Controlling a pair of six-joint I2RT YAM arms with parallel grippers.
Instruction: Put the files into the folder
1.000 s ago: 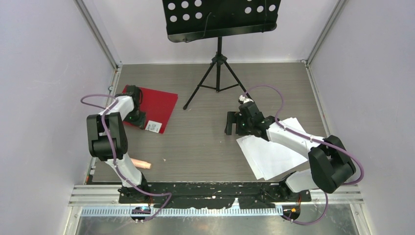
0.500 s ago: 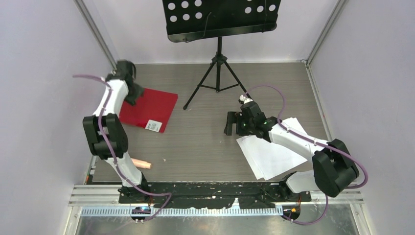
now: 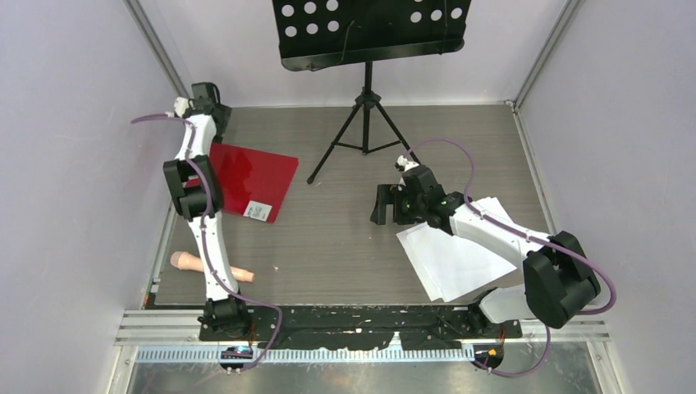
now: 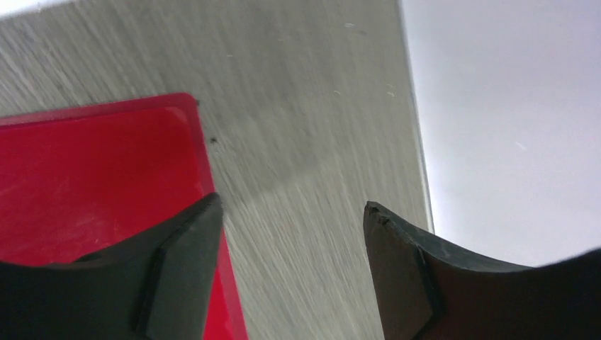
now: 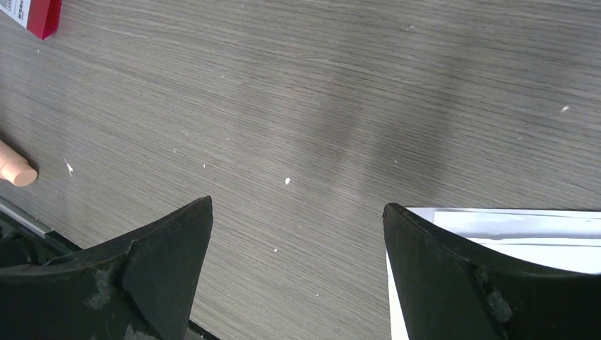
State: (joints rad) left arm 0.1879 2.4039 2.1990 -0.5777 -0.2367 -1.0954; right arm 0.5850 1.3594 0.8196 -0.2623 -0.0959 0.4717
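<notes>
The red folder (image 3: 250, 179) lies closed and flat at the far left of the table, its white label (image 3: 258, 211) at the near corner. My left gripper (image 3: 215, 113) hangs open above the folder's far left corner, by the back wall. In the left wrist view one of its fingers (image 4: 181, 265) stands over the folder's edge (image 4: 92, 177), and bare table shows in the gap of the left gripper (image 4: 290, 212). The white files (image 3: 460, 250) lie at the near right. My right gripper (image 3: 382, 205) is open just left of them and holds nothing. The files (image 5: 524, 230) sit beside the right gripper (image 5: 298, 205).
A black music stand (image 3: 369, 29) on a tripod (image 3: 365, 131) stands at the back centre. A peach-coloured cylinder (image 3: 209, 267) lies near the left arm's base, its end (image 5: 14, 168) showing in the right wrist view. Walls close in both sides.
My left gripper has opened, lifted off the folder's left edge and swung toward the back left corner. The right gripper has hardly moved. The folder and the files have stayed put.
</notes>
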